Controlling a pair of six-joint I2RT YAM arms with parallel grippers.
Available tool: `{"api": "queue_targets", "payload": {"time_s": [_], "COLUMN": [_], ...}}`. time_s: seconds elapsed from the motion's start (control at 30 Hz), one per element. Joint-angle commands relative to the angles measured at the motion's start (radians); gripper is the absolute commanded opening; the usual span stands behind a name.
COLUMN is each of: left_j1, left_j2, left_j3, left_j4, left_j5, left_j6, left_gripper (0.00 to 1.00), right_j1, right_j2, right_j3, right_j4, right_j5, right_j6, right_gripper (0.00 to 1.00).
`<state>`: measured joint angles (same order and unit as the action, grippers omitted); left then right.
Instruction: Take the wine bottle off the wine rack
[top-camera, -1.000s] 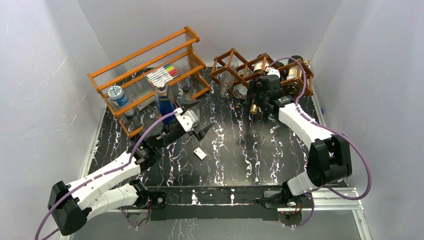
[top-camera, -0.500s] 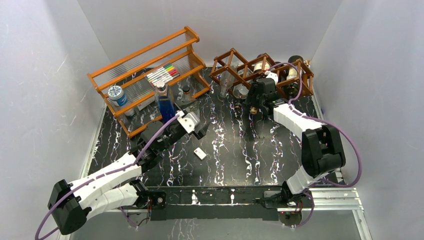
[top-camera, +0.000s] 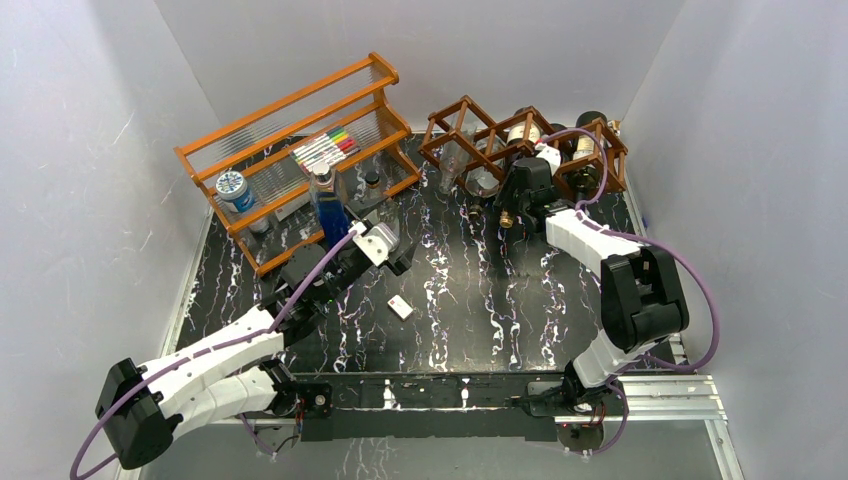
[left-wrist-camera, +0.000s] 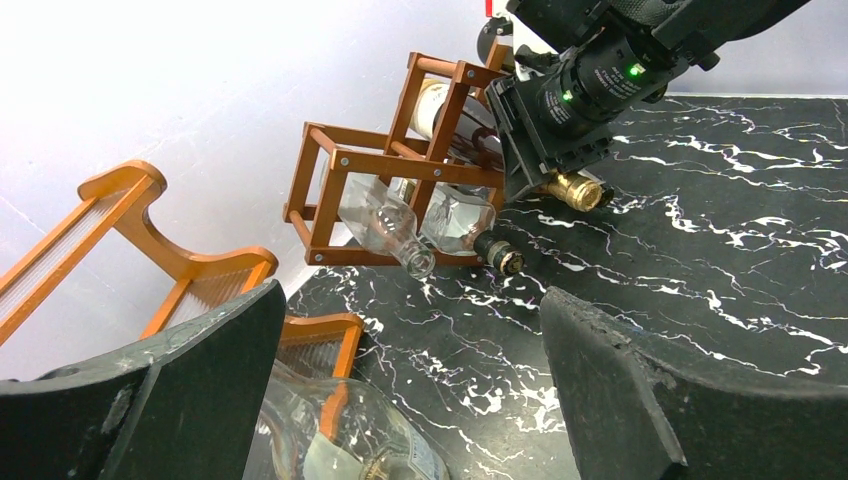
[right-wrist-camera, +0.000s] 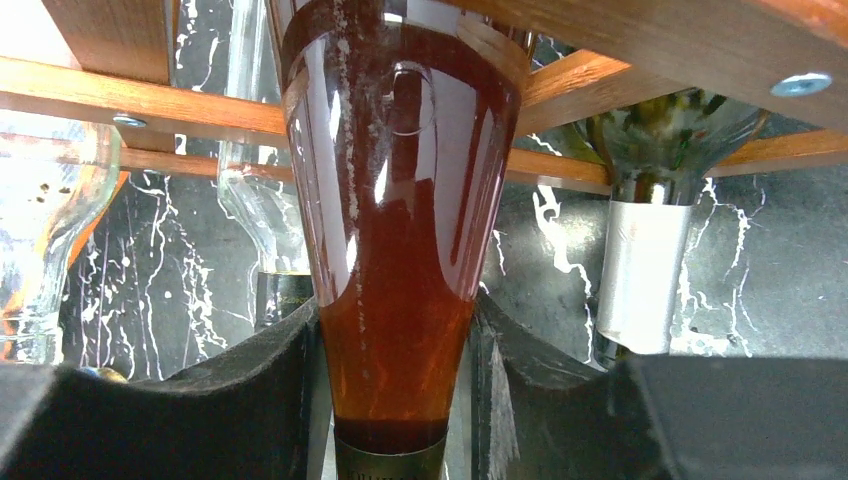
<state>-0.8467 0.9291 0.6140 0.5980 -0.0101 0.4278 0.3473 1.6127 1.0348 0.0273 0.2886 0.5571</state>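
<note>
Most likely a robotics lab test cell: plain white walls (top-camera: 90, 150) box in a black marbled counter (top-camera: 460, 300). A left arm (top-camera: 215, 355) and a right arm (top-camera: 590, 235) are bolted to an aluminium rail (top-camera: 660, 398) at its near edge, with purple cables (top-camera: 715, 330) looping free.

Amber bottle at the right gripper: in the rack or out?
In: the amber bottle's body sits inside the wine rack, neck between fingers of the right gripper.

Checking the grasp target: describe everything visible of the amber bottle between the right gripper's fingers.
The wine bottle is clear glass holding reddish-amber liquid, tapering from shoulder to a gold-capped neck. It lies in a cell of the wine rack, neck poking out front. The right gripper clamps the neck from both sides.
</note>
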Motion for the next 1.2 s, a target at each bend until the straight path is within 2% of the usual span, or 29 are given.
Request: {"api": "queue_targets", "payload": {"time_s": [0.0, 0.1, 0.23, 0.4, 0.7, 1.07, 1.17], "left_j1": [-0.004, -0.004, -0.004, -0.004, -0.005, -0.004, -0.005], "left_j2": [-0.009, -0.005, 0.000, 0.012, 0.018, 0.036, 0.039], "left_j3": [-0.009, -0.009, -0.012, -0.013, -0.016, -0.021, -0.021], "left_j4": [0.063, 0.064, 0.068, 0.069, 0.067, 0.073, 0.071], "left_j5": [-0.015, -0.017, -0.017, -0.010, -0.022, -0.030, -0.029], "left_j6": [0.017, 0.018, 0.019, 0.015, 0.038, 0.053, 0.054], "left_gripper": [0.98, 0.98, 0.98, 0.98, 0.98, 0.98, 0.98], "right_j1": [0.004, 0.005, 0.005, 0.005, 0.005, 0.005, 0.005], "right_j2": [-0.010, -0.020, -0.048, -0.116, -0.189, -0.346, -0.381], "right_j3": [-0.017, -0.029, -0.054, -0.122, -0.195, -0.335, -0.343], "right_j4": [0.103, 0.116, 0.138, 0.216, 0.249, 0.293, 0.256], "right_j5": [0.005, -0.001, -0.008, -0.016, 0.032, -0.054, -0.077], "right_j6": [0.036, 0.045, 0.053, 0.061, 0.087, 0.114, 0.133], "right_gripper": [0.45, 0.35, 0.30, 0.18, 0.01, 0.00, 0.00]}}
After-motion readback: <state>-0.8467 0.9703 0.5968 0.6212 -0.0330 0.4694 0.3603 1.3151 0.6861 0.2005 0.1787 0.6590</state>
